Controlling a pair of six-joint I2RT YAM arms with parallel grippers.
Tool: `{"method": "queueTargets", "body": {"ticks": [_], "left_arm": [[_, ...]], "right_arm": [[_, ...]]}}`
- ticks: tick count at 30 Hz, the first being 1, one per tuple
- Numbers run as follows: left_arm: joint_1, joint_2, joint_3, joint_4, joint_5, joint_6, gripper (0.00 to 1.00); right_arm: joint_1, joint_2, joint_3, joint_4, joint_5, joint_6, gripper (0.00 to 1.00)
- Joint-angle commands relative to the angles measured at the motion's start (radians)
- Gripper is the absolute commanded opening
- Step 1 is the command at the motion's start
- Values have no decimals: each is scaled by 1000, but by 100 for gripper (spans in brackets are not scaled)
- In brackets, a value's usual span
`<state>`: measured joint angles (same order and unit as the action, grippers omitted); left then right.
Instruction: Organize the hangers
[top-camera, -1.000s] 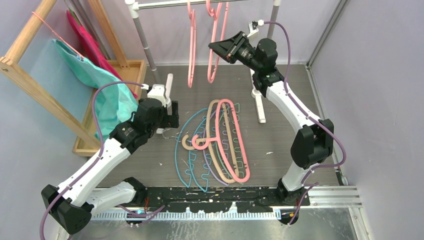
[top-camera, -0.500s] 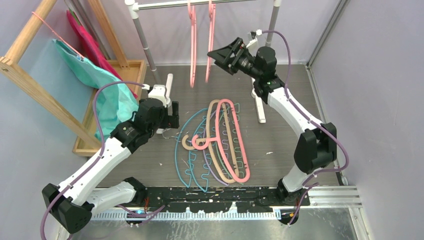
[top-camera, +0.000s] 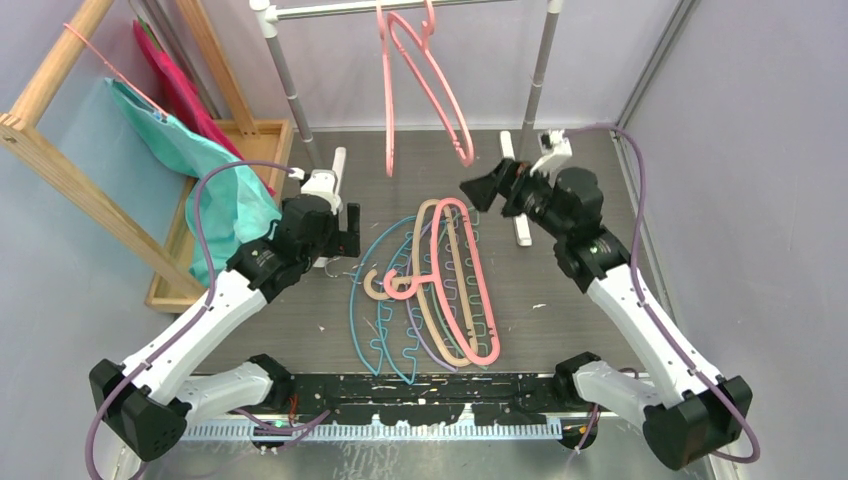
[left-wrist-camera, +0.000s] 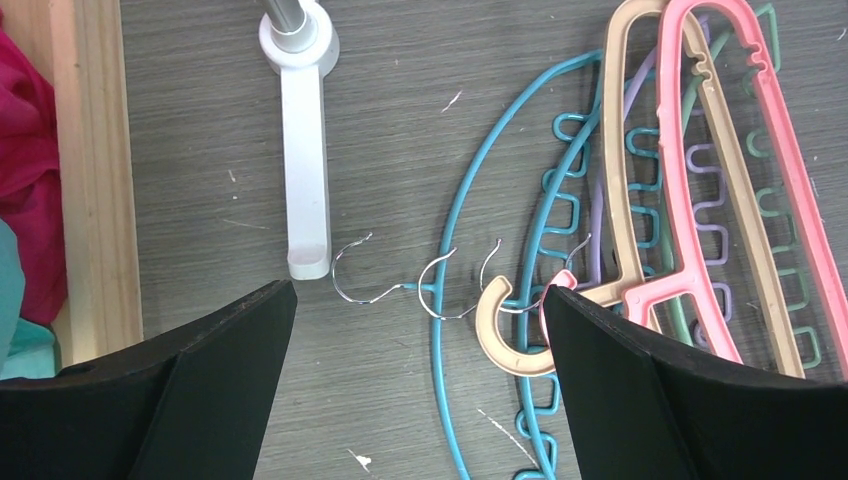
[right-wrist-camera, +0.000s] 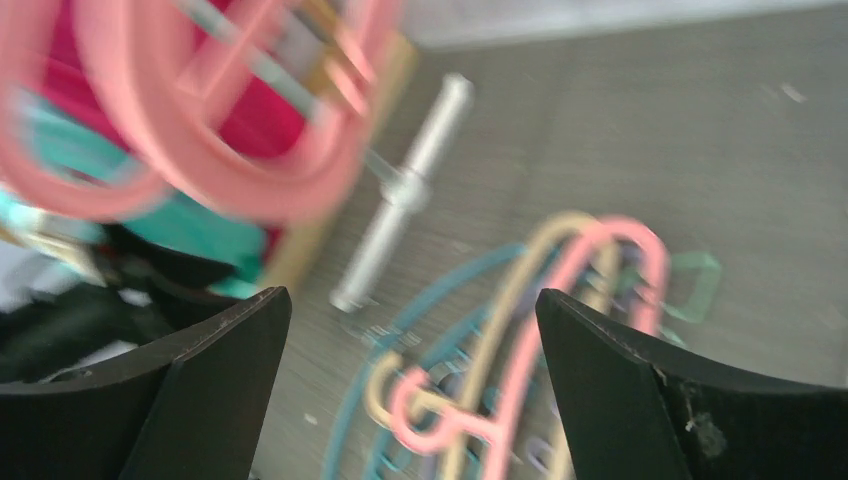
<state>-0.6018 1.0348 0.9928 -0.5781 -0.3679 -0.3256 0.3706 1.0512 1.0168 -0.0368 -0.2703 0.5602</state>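
The left gripper (top-camera: 334, 228) hung above the table (top-camera: 560, 300) with jaws spread wide and empty, the wire hooks of the floor pile just below it in its wrist view. The right gripper (top-camera: 478, 188) was also wide apart, holding nothing, pointing toward nine o'clock beside the pile's top end.

The pile (top-camera: 430, 285) lay at table centre: a pink hanger (left-wrist-camera: 735, 160) over a beige hanger (left-wrist-camera: 625, 180), thin blue (left-wrist-camera: 470, 200), teal and purple ones beneath. Two pink hangers (top-camera: 425, 80) hung from the rail (top-camera: 400, 6) at twelve o'clock, one swung askew. The wooden rack (top-camera: 60, 160) stood at nine o'clock.
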Motion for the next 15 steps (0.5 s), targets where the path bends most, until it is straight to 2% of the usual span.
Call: {"method": "queueTargets", "body": {"ticks": [1, 5, 9, 12, 15], "left_arm": [[4, 14, 36, 31, -17, 1, 98], [4, 41, 31, 53, -18, -3, 98], [4, 73, 43, 57, 4, -13, 98], [4, 74, 45, 57, 10, -18, 98], [4, 62, 38, 52, 6, -20, 98]], "right_arm": [[62, -54, -154, -274, 197, -215, 98], [293, -65, -297, -305, 342, -206, 87], [519, 35, -313, -297, 477, -188, 80], [591, 107, -298, -268, 523, -180, 77], [600, 153, -301, -225, 520, -170, 76]]}}
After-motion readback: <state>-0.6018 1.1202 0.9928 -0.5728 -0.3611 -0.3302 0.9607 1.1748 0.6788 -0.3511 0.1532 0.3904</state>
